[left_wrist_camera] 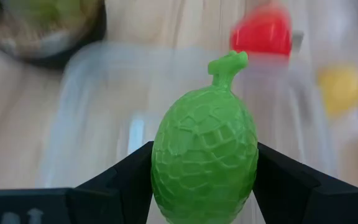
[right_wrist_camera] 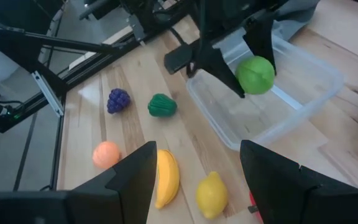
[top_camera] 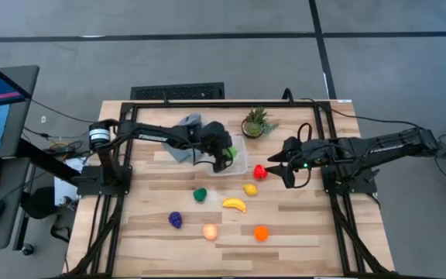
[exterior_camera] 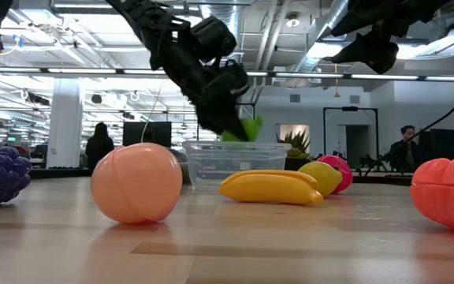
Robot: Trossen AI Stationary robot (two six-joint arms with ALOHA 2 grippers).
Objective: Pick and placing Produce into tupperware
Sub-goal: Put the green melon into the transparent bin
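Note:
My left gripper [top_camera: 224, 160] is shut on a light green scaly fruit with a stem [left_wrist_camera: 204, 155], just above the clear tupperware [top_camera: 238, 164], as the low view shows [exterior_camera: 243, 129]. My right gripper [top_camera: 279, 166] hangs open in the air to the container's right, above the red fruit [top_camera: 260, 171], with nothing between its fingers [right_wrist_camera: 197, 155]. On the table lie a dark green piece [top_camera: 200, 194], a lemon [top_camera: 250, 188], a banana [top_camera: 235, 204], purple grapes [top_camera: 175, 219], a peach piece [top_camera: 210, 231] and an orange one [top_camera: 262, 232]. My left gripper pinches the green fruit between its two fingers, on its two opposite sides at the widest part [left_wrist_camera: 160, 168]. The fingers slant down from the table's left side. The stem [left_wrist_camera: 227, 64] points away from the gripper. The fruit is lifted clear, over the tupperware's open top [right_wrist_camera: 255, 74].
A grey cloth [top_camera: 186, 133] lies just left of the tupperware under my left arm. A spiky potted plant [top_camera: 256, 122] stands behind the container. Black frame rails [top_camera: 339, 225] run along the table's left and right sides. People show in the room beyond [exterior_camera: 98, 146].

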